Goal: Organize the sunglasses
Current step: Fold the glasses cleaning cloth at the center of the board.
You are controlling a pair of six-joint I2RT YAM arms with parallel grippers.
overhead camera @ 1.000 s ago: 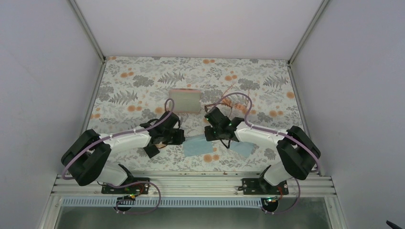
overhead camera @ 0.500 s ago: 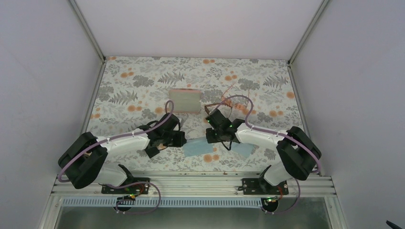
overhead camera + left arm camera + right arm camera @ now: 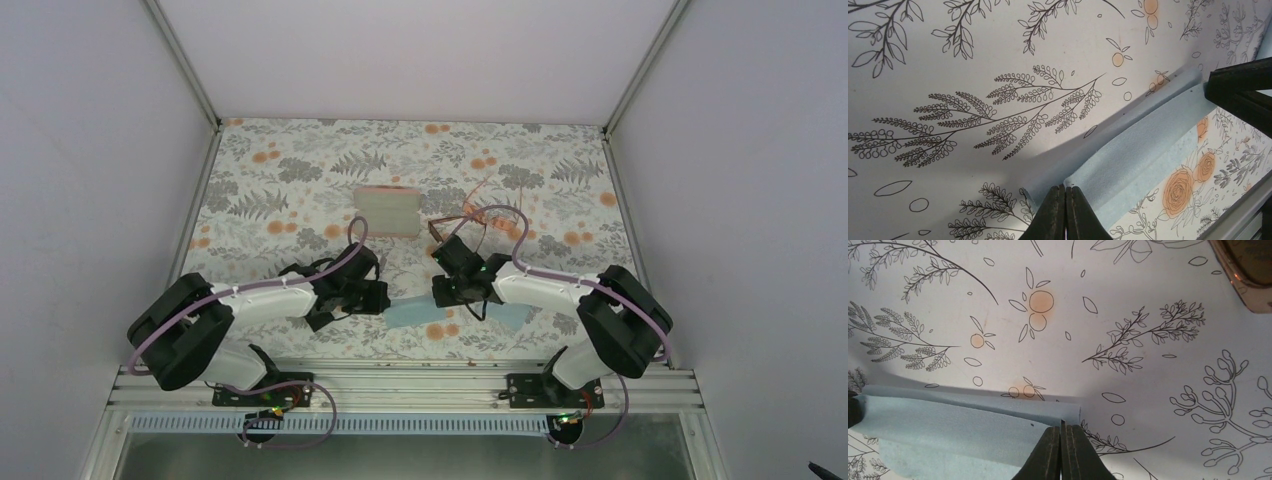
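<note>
- The left gripper (image 3: 1065,209) has its jaws pressed together on one far corner of a light-blue soft cleaning cloth (image 3: 1148,145).
- The right gripper (image 3: 1062,447) is likewise clamped on the opposite corner of the same cloth, its black fingers meeting with no gap.
- Between the two grips the lifted edge runs as a rolled lip, and the cloth is doubled over on itself beneath it.
- Over the last second both wrists have drawn back toward the arm bases. In the overhead view the blue patch between them has shrunk from a broad sheet to a narrow strip, so I judge a fold is under way.
- Under the cloth lies the floral-printed tabletop (image 3: 973,75).
- A second light-blue cloth (image 3: 512,316) lies partly hidden beneath the right forearm.
- The dark-brown thin-framed sunglasses (image 3: 1248,270) rest on the table beyond the right wrist, apart from the cloth. They have not shifted.
- Thin strokes just past them look like the pale orange-pink pair (image 3: 478,193), though they are too faint to be sure.
- A pale oblong case with a pink rim (image 3: 388,212) sits farther back, left of the glasses.
- For the task, this looks like tidying the cloth first. Neither pair of glasses is in hand or cased yet.
</note>
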